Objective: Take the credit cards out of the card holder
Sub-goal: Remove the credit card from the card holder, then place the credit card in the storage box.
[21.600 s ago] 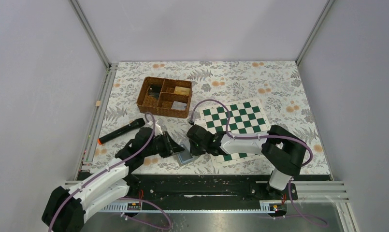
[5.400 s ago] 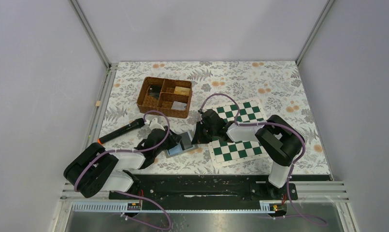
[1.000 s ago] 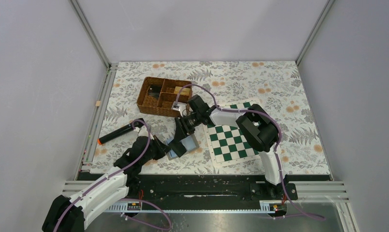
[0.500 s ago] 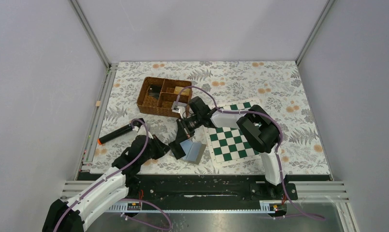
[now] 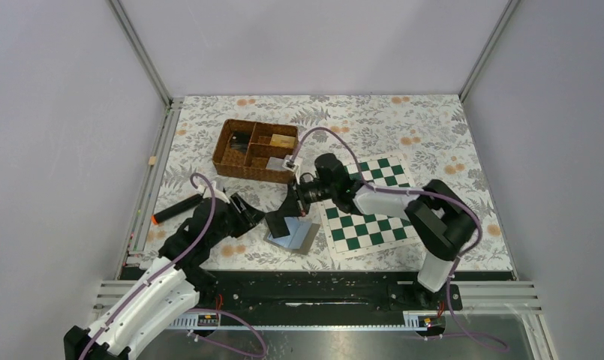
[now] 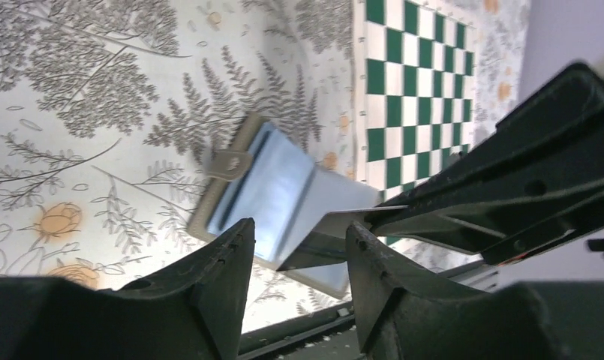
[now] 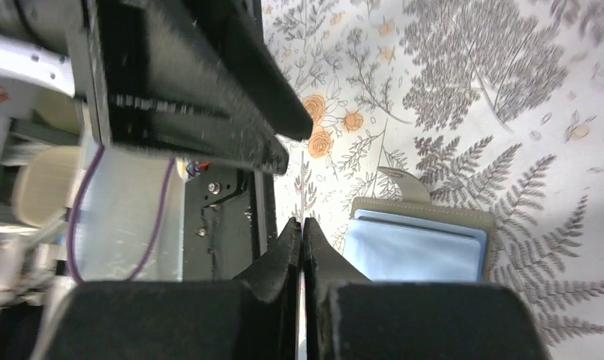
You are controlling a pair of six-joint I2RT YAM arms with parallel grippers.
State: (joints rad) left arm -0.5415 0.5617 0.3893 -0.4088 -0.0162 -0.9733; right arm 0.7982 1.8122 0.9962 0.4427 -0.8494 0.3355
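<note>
The card holder (image 5: 294, 235) lies open on the flowered tablecloth, grey outside and light blue inside; it also shows as the card holder (image 6: 261, 187) in the left wrist view and the card holder (image 7: 420, 246) in the right wrist view. My right gripper (image 5: 287, 212) hangs just above its left part, shut on a thin grey card (image 6: 321, 241) that sticks out from its black fingers. Seen from its own wrist, the right gripper (image 7: 302, 222) has its jaws pressed together on the card's edge. My left gripper (image 5: 249, 213) is open to the left of the holder with nothing in it; its wrist view shows the left gripper (image 6: 298, 225) looking at the card and holder.
A brown wicker basket (image 5: 255, 150) with compartments stands behind. The green and white chessboard (image 5: 370, 204) lies to the right, under the right arm. A black pen-like stick with an orange tip (image 5: 180, 208) lies at the left. The black base rail (image 5: 306, 289) runs along the near edge.
My left gripper has opened, let go of the card holder and drawn back to the left. The holder now lies flat and open. My right gripper has shut on a card.
</note>
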